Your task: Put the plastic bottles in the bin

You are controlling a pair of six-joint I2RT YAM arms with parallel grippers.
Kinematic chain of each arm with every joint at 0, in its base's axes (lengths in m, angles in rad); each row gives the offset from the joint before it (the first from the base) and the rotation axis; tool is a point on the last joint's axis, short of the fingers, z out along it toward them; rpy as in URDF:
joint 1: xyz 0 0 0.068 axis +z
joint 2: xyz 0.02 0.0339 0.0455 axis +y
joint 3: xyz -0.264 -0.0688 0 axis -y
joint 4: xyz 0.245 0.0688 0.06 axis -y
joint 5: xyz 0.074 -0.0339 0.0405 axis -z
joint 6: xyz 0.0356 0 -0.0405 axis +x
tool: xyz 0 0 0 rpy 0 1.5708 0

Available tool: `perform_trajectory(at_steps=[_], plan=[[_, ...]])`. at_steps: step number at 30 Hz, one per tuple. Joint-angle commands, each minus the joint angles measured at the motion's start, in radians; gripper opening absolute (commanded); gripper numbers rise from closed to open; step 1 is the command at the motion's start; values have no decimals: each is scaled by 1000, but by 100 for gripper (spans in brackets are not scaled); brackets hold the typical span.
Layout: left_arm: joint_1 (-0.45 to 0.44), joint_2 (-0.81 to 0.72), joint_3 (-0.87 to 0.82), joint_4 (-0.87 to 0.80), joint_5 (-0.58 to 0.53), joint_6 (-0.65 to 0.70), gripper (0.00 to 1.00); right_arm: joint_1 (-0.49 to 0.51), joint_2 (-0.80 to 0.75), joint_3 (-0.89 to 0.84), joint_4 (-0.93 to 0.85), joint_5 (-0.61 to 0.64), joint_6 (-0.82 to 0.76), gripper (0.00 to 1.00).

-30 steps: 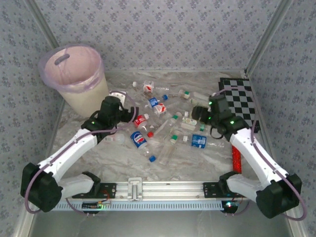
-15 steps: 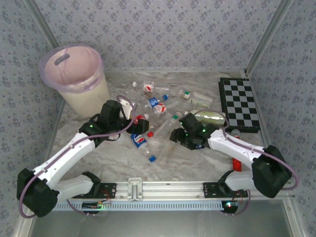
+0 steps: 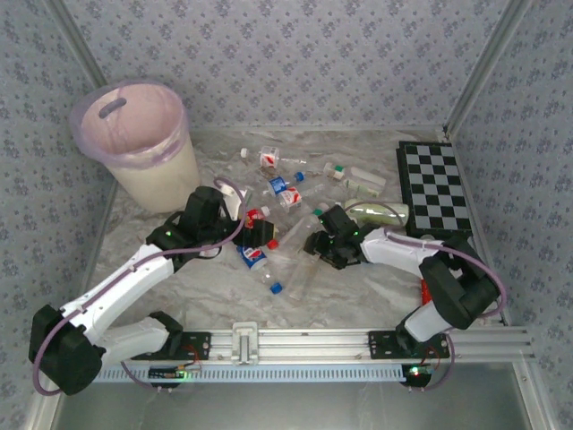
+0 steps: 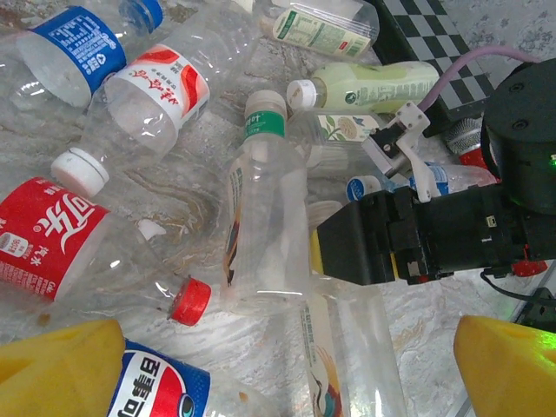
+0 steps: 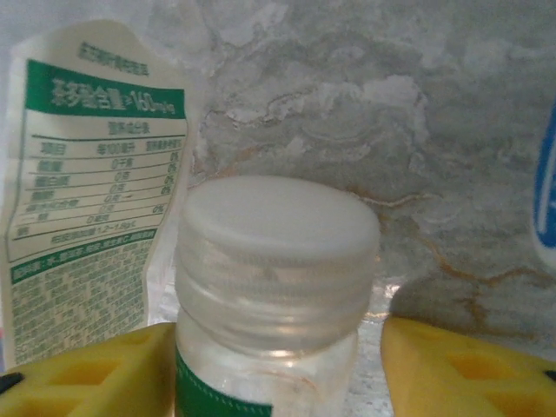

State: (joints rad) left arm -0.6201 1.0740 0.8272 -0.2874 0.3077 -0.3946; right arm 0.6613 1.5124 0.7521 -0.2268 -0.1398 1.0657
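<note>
Right gripper [image 5: 278, 365] straddles the neck of a white-cap bottle [image 5: 278, 252] mid-table. Its jaws are apart, not clamped yet: a sliver of gap shows on one side. Left gripper [image 4: 287, 373] hangs wide open high over a blue-label bottle [image 4: 156, 387], w/ the other bottles [image 3: 282, 188] strewn across the table's middle. Bin [image 3: 157, 175] sits at the far-left corner, well apart.

Risks, as I judge them: the round, slick neck could squirt out if the jaws close off-centre. The neighbouring bottle w/ the printed label [image 5: 87, 174] lies by one finger & may get pinched too. Both grippers work the same patch, close together, so a clash is possible. The right arm's route to the bin prob. crosses the left arm.

Vs. 1 s ago: right gripper has swung in from beside the chequered board [image 3: 430, 184] to the pile. Left gripper has edged toward the middle too.
</note>
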Motion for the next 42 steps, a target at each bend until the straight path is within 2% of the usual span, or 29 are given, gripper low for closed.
perform_trajectory(at_steps=[1,3,7,10,12,14,16,20,23,27,30,32,36,39,41,42], plan=[[-12,-6,21,25,27,-6,98,4,-20,9,-6,10,3,49],[-15,-8,31,21,29,-2,99,4,-58,20,-43,21,-14,41],[-19,-6,63,31,52,-13,99,-7,-172,91,-196,46,-87,39],[-28,19,66,112,168,-55,99,-48,-250,156,-276,48,-204,36],[-55,61,61,196,237,-92,99,-104,-280,180,-270,-2,-300,33],[-99,114,73,254,272,-100,99,-180,-284,201,-254,-112,-364,30],[-147,175,106,283,273,-92,99,-239,-276,231,-247,-208,-414,28],[-203,290,156,391,287,-141,99,-257,-246,303,-271,-253,-503,26],[-210,388,192,469,283,-225,99,-261,-231,317,-239,-292,-506,23],[-214,455,212,528,254,-261,99,-261,-233,315,-178,-336,-481,23],[-214,483,243,473,238,-245,99,-263,-234,320,-159,-366,-475,23],[-214,492,248,467,234,-240,93,-265,-235,323,-154,-373,-475,22],[-214,485,231,519,240,-268,69,-268,-233,325,-160,-357,-480,23],[-214,474,245,481,237,-245,59,-269,-228,329,-152,-349,-483,25],[-214,471,268,438,236,-219,55,-274,-220,338,-156,-349,-491,34],[-214,471,279,421,235,-208,55,-277,-218,344,-160,-346,-498,43]])
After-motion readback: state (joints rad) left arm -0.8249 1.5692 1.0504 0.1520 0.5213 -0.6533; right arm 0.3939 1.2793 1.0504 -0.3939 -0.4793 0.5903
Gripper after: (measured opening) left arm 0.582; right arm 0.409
